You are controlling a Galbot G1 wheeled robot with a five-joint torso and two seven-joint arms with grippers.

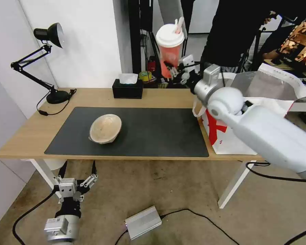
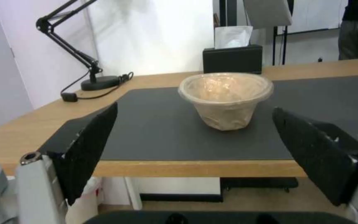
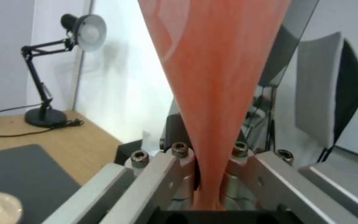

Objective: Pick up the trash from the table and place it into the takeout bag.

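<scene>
The right gripper (image 1: 173,72) holds the cup (image 1: 170,51) aloft, jaws clamped on its base, above the table's (image 1: 166,96) far edge and just left of the bag (image 1: 261,112). The left gripper (image 1: 74,185) is just off the table's near edge, a little above the top, jaws wide apart and empty, facing the beige bowl (image 2: 225,99) on the mat (image 1: 159,132).

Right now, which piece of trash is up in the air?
The red cup. The right pincer holds it high behind the table, while the beige bowl sits on the mat.
</scene>
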